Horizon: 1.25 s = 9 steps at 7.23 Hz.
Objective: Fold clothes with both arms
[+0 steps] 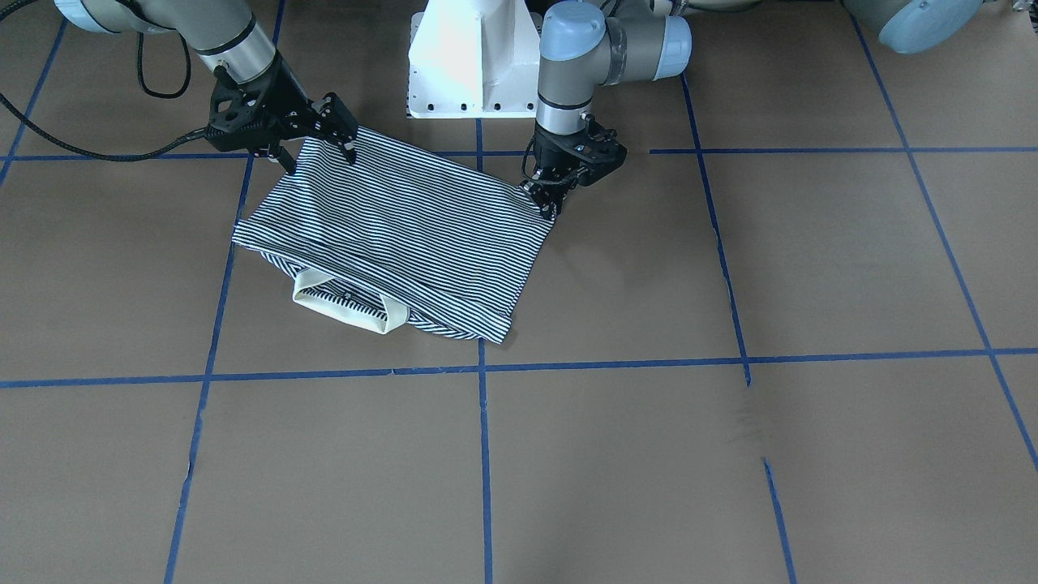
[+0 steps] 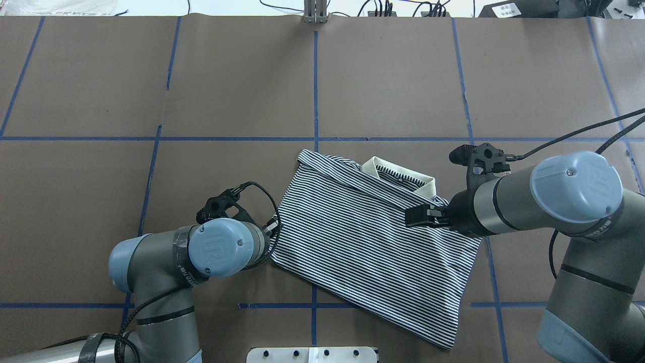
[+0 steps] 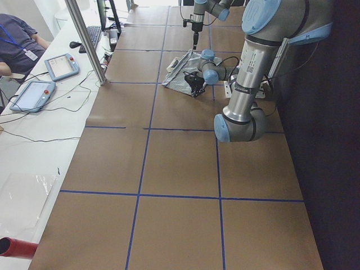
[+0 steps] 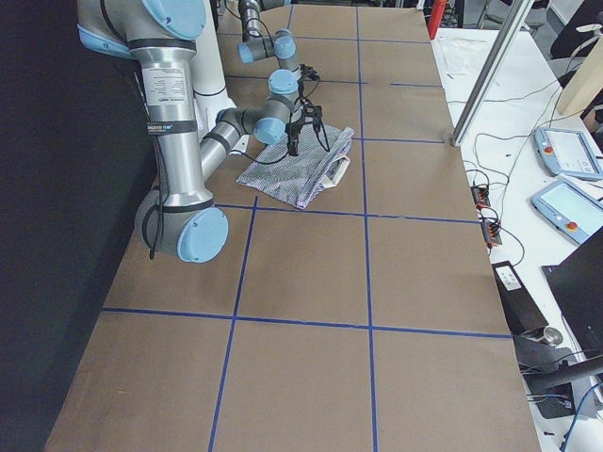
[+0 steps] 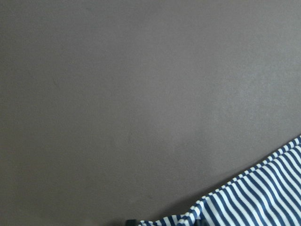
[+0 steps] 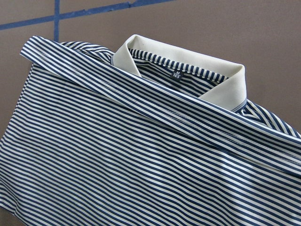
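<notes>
Striped knit, navy on white: the polo shirt (image 2: 363, 242) lies folded to a rough rectangle, skewed, on the brown counter (image 2: 151, 91). It sits near the middle, close to the robot's side, with the cream collar (image 2: 398, 174) poking out at the far edge.

Left arm (image 2: 221, 254): jaws closing on the shirt's corner on that side, with cloth at the tips in the front-facing view.

Right arm (image 2: 504, 206): jaws look spread and released, poised over the shirt's edge on its own side. No cloth seen gripped there.

Handling, by judgement: light, limp and several layers deep. It will sag, and the layers will slide apart if it is taken by the top layer alone. The collar is likely stiffer than the body. Best hold is at two matching corners, pinching all layers together and raising them evenly. A lopsided pull would skew the fold.
</notes>
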Each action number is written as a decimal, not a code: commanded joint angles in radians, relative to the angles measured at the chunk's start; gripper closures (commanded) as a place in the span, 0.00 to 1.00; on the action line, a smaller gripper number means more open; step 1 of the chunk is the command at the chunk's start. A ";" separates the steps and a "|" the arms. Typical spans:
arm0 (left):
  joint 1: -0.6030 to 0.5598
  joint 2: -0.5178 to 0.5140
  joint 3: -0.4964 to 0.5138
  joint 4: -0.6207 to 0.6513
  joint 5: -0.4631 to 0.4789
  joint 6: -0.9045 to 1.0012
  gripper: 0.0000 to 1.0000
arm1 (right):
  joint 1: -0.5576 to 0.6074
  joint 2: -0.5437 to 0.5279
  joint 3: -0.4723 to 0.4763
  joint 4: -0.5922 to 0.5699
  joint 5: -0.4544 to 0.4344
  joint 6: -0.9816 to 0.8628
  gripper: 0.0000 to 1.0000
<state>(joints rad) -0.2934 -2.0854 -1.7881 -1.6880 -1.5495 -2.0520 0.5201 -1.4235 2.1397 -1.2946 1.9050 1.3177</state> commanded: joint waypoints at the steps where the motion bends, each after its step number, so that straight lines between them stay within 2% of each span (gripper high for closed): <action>1: -0.009 0.004 -0.019 0.004 0.000 0.004 1.00 | 0.008 0.000 -0.001 0.000 0.000 -0.001 0.00; 4: -0.152 0.002 -0.007 0.005 0.000 0.131 1.00 | 0.012 0.000 0.002 0.000 0.003 -0.001 0.00; 6: -0.271 -0.022 0.080 -0.007 0.003 0.289 1.00 | 0.014 -0.002 0.002 -0.002 0.002 0.000 0.00; 7: -0.318 -0.086 0.178 -0.050 0.005 0.356 1.00 | 0.012 -0.002 0.000 -0.005 -0.001 0.000 0.00; 9: -0.375 -0.252 0.484 -0.250 0.086 0.473 1.00 | 0.014 -0.002 -0.001 -0.008 -0.007 0.000 0.00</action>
<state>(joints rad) -0.6311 -2.2413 -1.4835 -1.8202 -1.5028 -1.6553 0.5333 -1.4244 2.1397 -1.3003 1.9020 1.3177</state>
